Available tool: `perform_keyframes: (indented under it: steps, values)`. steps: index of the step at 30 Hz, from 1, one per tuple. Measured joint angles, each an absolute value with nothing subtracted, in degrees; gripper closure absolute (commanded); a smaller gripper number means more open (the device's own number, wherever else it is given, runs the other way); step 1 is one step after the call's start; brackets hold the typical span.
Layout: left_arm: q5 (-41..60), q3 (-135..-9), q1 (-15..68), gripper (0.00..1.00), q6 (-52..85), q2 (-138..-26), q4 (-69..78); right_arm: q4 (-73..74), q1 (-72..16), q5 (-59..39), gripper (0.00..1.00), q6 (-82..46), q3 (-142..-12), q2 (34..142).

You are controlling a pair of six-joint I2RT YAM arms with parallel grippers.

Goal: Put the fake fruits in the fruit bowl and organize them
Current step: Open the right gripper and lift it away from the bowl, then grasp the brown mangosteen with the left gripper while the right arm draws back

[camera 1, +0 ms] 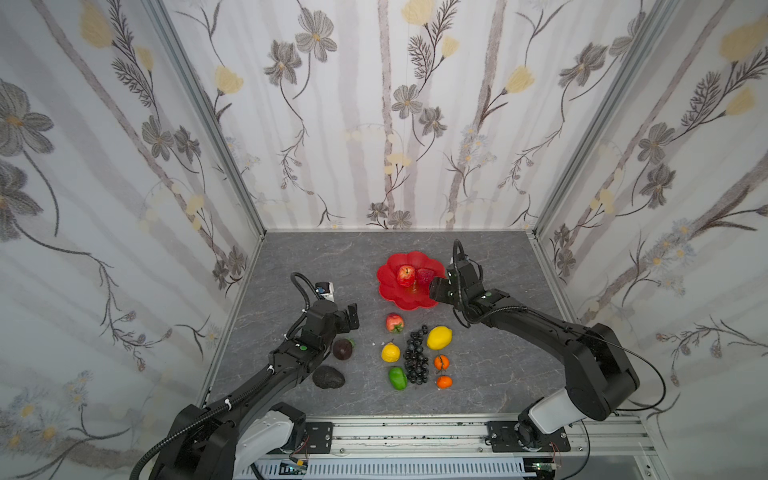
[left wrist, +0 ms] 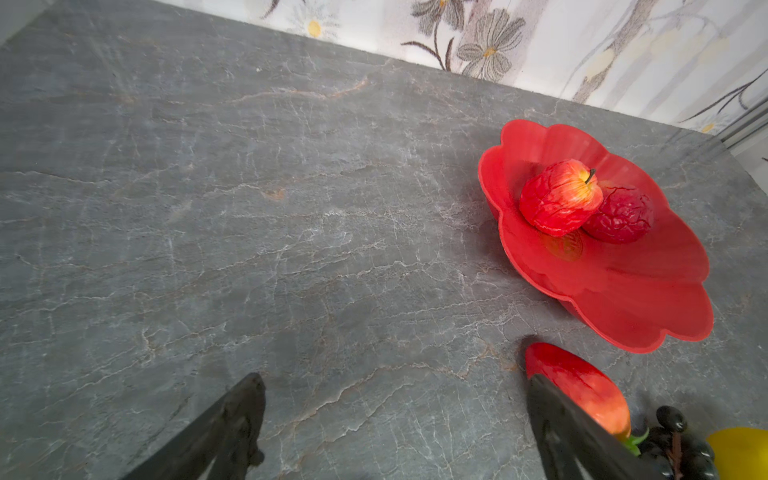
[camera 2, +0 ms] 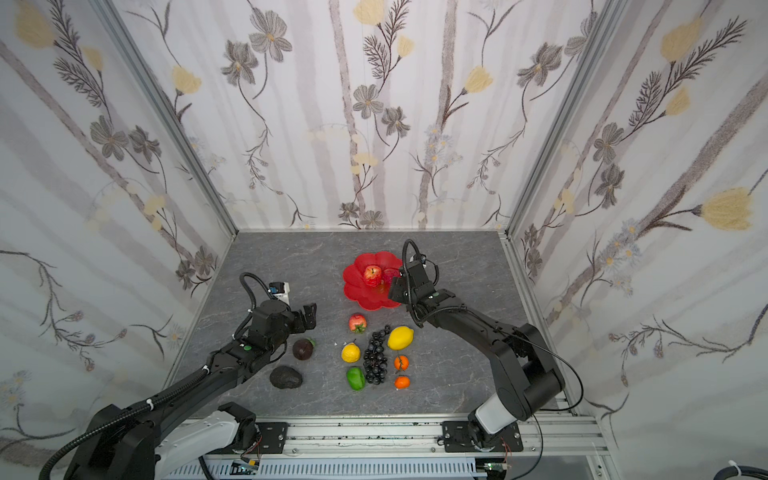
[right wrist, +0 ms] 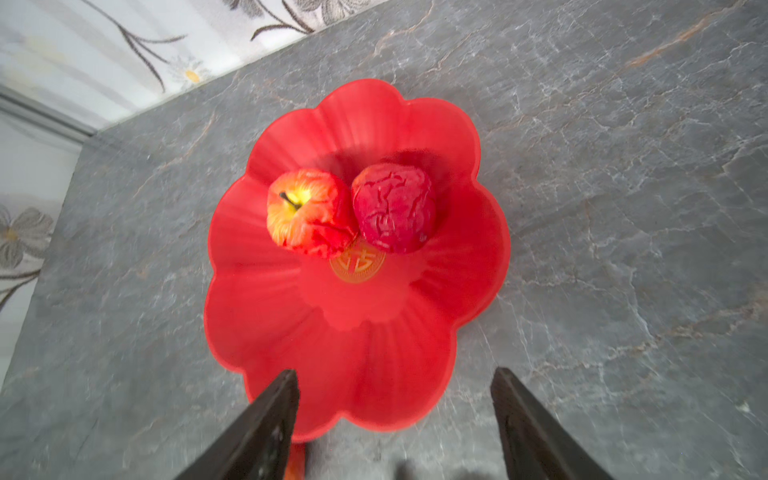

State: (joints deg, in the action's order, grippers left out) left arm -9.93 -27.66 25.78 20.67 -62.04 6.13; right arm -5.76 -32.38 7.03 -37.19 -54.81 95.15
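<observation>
The shallow glossy red fruit bowl with a scalloped petal rim (camera 1: 390,291) stands on the grey marbled tabletop (camera 1: 311,257), toward the back and right of centre. Two fake fruits lie in it, touching each other: a red-and-yellow plastic apple with a dark stem (camera 1: 405,275) and a wrinkled dark-red round fruit (camera 1: 424,275).

The right wrist view shows the bowl's (right wrist: 361,332) round gold emblem (right wrist: 357,264), its far edge tucked under the two fruits. The same view shows the right gripper (right wrist: 395,374) over the bowl's near rim, jaws spread with nothing between them. In both top views this gripper (camera 2: 395,291) hides part of that side of the bowl.

The top views show the loose fruits in front of the bowl:
- a red peach-like fruit with green leaves (camera 1: 394,323)
- a small yellow lemon (camera 1: 390,352) and a large yellow lemon (camera 1: 439,337)
- a black grape bunch (camera 1: 417,357)
- a green pepper (camera 1: 397,377)
- two small oranges (camera 1: 441,362) (camera 1: 444,381)
- farther left, a dark round plum-like fruit (camera 1: 343,348) and a dark rough avocado (camera 1: 328,377)

The left gripper (left wrist: 395,380) is over bare table to the left of the bowl, jaws wide apart and empty. Its wrist view shows the bowl from the side, with the red fruit partly behind one finger (left wrist: 557,419).
</observation>
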Motion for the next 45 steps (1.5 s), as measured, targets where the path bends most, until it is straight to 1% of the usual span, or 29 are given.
perform_keyframes:
  steps: [4,8,13,18,22,27,32,36,39,42,45]
  values:
    - [-7.77,-32.69,26.04,0.04,23.62,-65.87,0.73,-8.78,-33.04,3.73,0.25,-35.83,-50.06,89.03]
    - [-7.44,-37.82,28.42,0.04,27.24,-67.68,-8.16,-11.16,-34.39,1.34,0.24,-34.83,-46.19,84.36]
    - [-10.83,-41.74,31.70,0.03,31.97,-66.98,-22.98,-12.82,-36.12,0.40,0.22,-34.39,-42.44,79.83]
    - [-12.78,-42.65,32.73,0.03,34.94,-66.85,-34.68,-12.34,-36.84,0.40,0.19,-34.48,-39.18,77.97]
    - [-11.92,-42.61,32.86,0.03,35.40,-68.29,-38.09,-11.20,-37.74,0.38,0.15,-35.29,-37.08,76.58]
    - [-9.10,-42.39,32.86,0.05,35.53,-71.68,-38.37,-9.10,-39.99,0.40,0.09,-36.45,-35.33,73.65]
    - [-6.61,-42.28,32.91,0.11,35.03,-75.83,-37.98,-7.75,-41.32,0.73,0.04,-37.04,-33.04,71.07]
    - [-4.62,-42.30,32.91,0.17,34.61,-78.41,-37.12,-7.51,-41.89,1.50,0.03,-37.50,-31.75,69.71]
    - [-3.62,-42.35,32.91,0.24,34.33,-79.96,-36.36,-7.46,-42.17,1.83,0.02,-37.87,-31.42,69.23]
    - [-2.26,-42.35,32.91,0.30,33.82,-80.51,-35.24,-7.44,-42.37,2.04,0.02,-37.95,-31.29,69.10]
    - [-1.21,-42.33,32.91,0.40,33.80,-81.06,-33.85,-7.46,-42.41,2.17,0.02,-38.24,-31.27,68.82]
